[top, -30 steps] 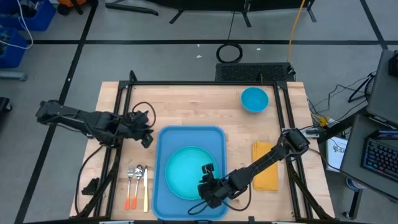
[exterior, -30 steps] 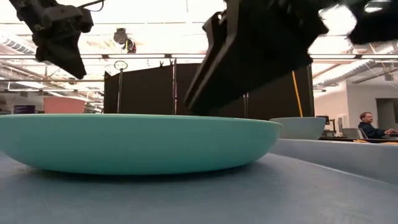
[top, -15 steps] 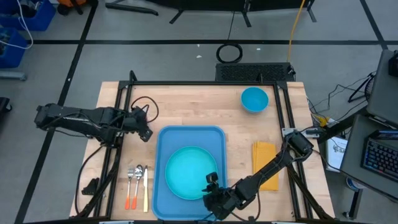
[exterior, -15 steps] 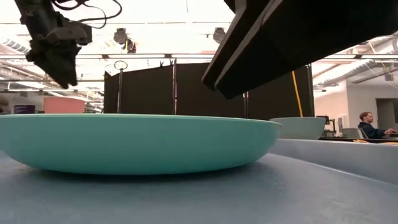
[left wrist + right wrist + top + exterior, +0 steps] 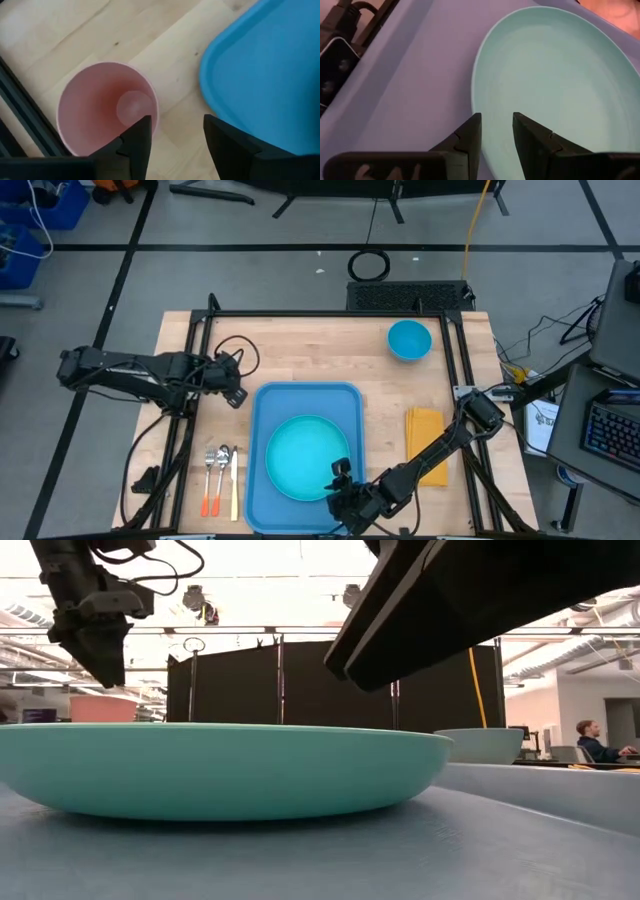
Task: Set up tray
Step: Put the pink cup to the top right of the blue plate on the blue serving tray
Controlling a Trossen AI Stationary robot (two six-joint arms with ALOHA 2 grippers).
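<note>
The blue tray (image 5: 262, 480) lies flat in the middle of the table, and the round turquoise plate (image 5: 300, 455) rests on it. My right gripper (image 5: 496, 132) hovers open over the plate's near edge (image 5: 338, 478) and stays clear of it in the low view (image 5: 480, 600). My left gripper (image 5: 175, 135) is open and points down beside the tray's far left corner (image 5: 236, 396). It hangs above an upright pink cup (image 5: 107, 107) standing on the wood. The left gripper hides the cup in the high view.
A blue bowl (image 5: 408, 340) stands near the far right corner. A folded yellow napkin (image 5: 428, 445) lies to the right of the tray. A fork, spoon and knife (image 5: 220, 475) lie to its left. Black frame rails (image 5: 190, 380) run along both table sides.
My right gripper has drawn back toward the table's near edge and now hangs over the plate's near rim. My left gripper has tipped its fingers further downward and sunk a little beside the tray's far left corner. The plate and tray have stayed in place.
</note>
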